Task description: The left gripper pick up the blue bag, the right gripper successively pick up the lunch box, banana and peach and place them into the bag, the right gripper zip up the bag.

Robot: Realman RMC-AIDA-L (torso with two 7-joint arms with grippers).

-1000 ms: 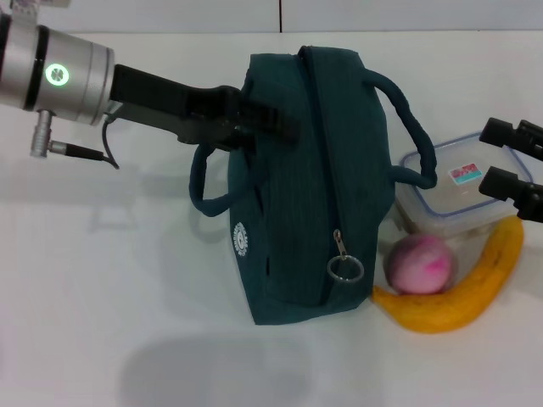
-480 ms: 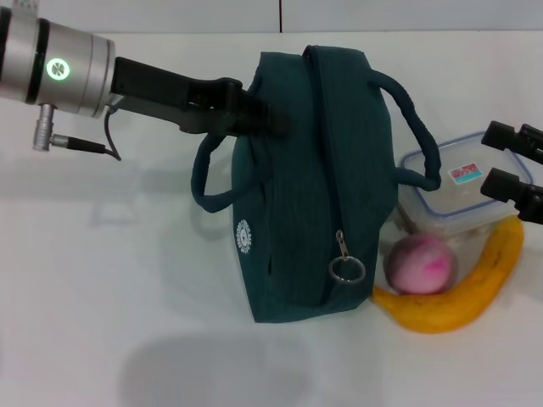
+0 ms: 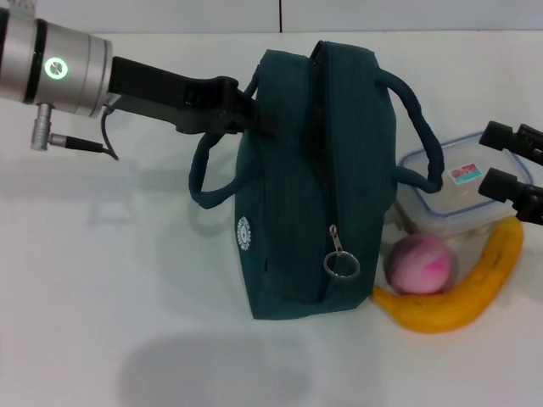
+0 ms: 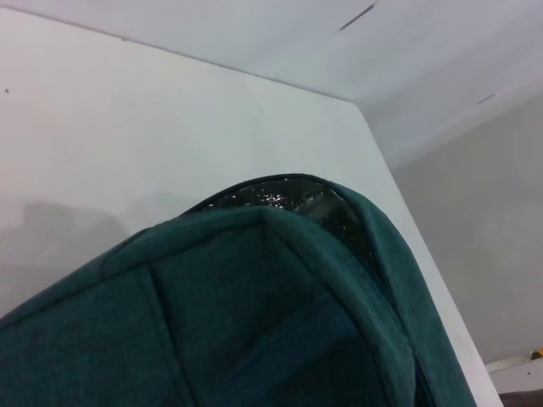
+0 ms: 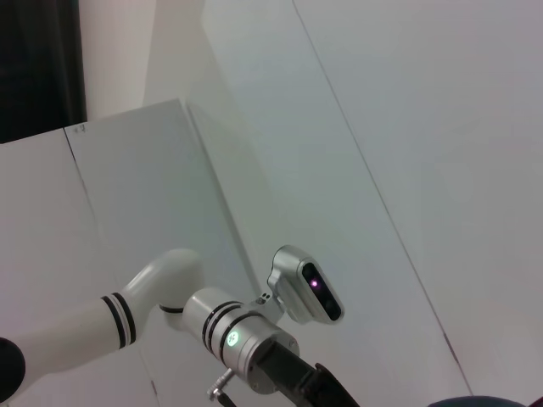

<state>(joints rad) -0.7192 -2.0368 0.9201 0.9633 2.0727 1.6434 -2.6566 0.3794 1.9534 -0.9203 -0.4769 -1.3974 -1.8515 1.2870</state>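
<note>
The blue bag [image 3: 297, 212] stands in the middle of the white table, unzipped and open at the top, with its ring pull [image 3: 341, 264] hanging low on the front. My left gripper [image 3: 251, 117] reaches in from the left and is shut on the bag's upper left edge, beside one loop handle [image 3: 204, 182]; the lower part of the left wrist view is filled by the bag's fabric [image 4: 254, 322]. Right of the bag lie the lunch box [image 3: 450, 199], the peach [image 3: 420, 263] and the banana [image 3: 462, 297]. My right gripper [image 3: 509, 161] hangs open over the lunch box's right end, holding nothing.
The table's far edge [image 3: 170, 32] runs along the top of the head view. Bare white tabletop [image 3: 110, 297] spreads left of and in front of the bag. The right wrist view looks across at my left arm [image 5: 246, 343].
My left gripper has closed on the bag's upper left edge. The right gripper and the food items have not moved.
</note>
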